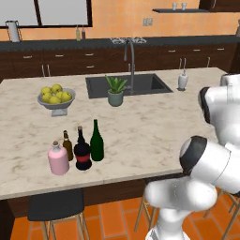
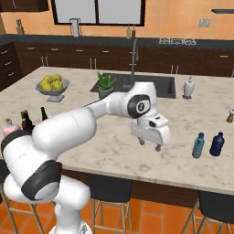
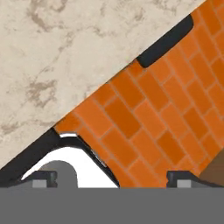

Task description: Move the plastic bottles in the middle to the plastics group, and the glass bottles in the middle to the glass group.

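Observation:
My gripper (image 2: 149, 144) hangs open and empty a little above the marble counter (image 2: 114, 151) near its front edge. To its right, the small clear blue-tinted plastic bottle (image 2: 198, 145) stands upright beside a dark blue bottle (image 2: 217, 144). At the counter's left front, the tall green wine bottle (image 1: 96, 141) and the round black bottle with a red band (image 1: 82, 151) stand close to the glass group: the pink corked flask (image 1: 58, 159) and the slim brown bottle (image 1: 67, 146). In the hand view the fingertips (image 3: 43, 177) frame the counter edge and orange floor.
A bowl of lemons (image 1: 56, 97), a potted plant (image 1: 115, 91), the sink (image 1: 126, 84) with its tap and a white soap dispenser (image 1: 182, 80) lie toward the back. A small brown item (image 2: 230, 116) stands at the far right. Dark stools (image 1: 55, 205) sit under the front edge.

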